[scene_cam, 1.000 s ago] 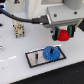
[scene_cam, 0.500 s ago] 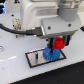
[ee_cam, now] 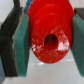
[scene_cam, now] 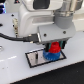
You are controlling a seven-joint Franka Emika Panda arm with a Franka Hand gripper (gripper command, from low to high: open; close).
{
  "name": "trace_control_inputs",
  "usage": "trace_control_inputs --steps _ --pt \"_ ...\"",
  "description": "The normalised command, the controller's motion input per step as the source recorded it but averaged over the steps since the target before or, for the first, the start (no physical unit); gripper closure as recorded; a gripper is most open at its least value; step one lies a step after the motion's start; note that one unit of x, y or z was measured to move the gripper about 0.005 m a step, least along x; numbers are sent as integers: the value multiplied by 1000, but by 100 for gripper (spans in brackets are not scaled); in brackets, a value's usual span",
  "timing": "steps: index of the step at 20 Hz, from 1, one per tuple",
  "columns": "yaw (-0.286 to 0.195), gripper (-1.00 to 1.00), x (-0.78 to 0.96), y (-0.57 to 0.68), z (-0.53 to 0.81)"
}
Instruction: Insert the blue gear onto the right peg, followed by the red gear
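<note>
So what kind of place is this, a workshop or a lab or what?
Most likely a robotics lab bench or simulated test rig: a bare white table, a gripper holding the red gear over the blue gear on a black-edged silver base plate.

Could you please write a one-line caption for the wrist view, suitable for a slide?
Wrist view: the gripper clamps the red gear between its teal pads, centre hole facing the camera.

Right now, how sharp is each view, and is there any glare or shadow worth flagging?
Exterior view: soft and low-resolution; the gripper and red gear blur together above the blue gear, with a dark shadow under the arm. Wrist view: close-up, the red gear fills the frame, edges smeared, finger pads soft.
</note>
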Motion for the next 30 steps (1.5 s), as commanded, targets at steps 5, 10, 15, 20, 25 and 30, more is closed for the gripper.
trace_control_inputs --steps 5,10,15,20,25,30 --pt "0 100 5 37 125" --pt "0 100 29 13 125" --pt "0 100 167 4 -56" --pt "0 100 132 -28 -111" --pt "0 100 73 19 0" --pt "0 100 0 73 309"
